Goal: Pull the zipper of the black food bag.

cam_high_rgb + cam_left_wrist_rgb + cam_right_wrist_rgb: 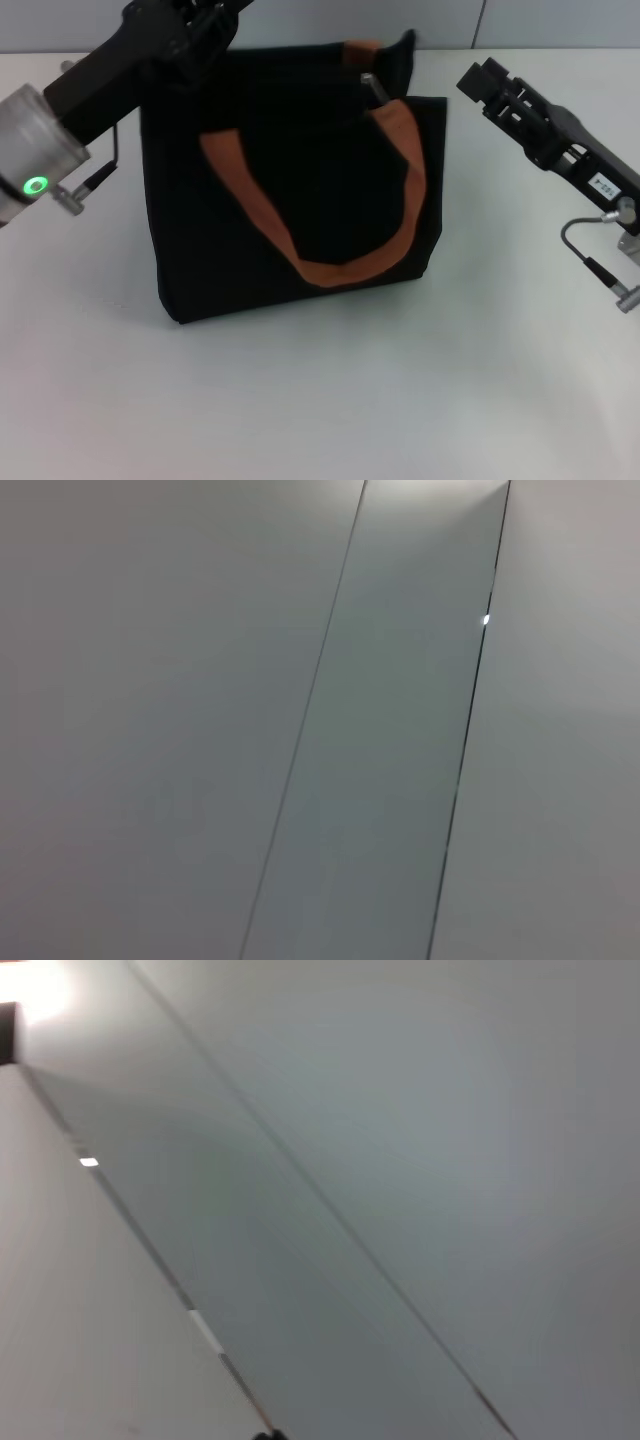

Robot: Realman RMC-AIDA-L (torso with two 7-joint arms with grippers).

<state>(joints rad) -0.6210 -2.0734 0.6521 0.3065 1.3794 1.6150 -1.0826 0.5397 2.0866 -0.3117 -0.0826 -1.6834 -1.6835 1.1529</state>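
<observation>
The black food bag (290, 190) stands upright in the middle of the white table, with an orange-brown strap handle (330, 262) hanging down its front. A small silver zipper pull (372, 88) shows at the bag's top right, beside the second handle. My left gripper (205, 20) is at the bag's top left edge, dark against the black fabric. My right gripper (480, 80) hovers to the right of the bag's top right corner, apart from it. Both wrist views show only grey wall panels.
The white table (320, 400) spreads around the bag. A grey wall (560, 22) stands behind the table's back edge. Cables hang from both forearms near the table's sides.
</observation>
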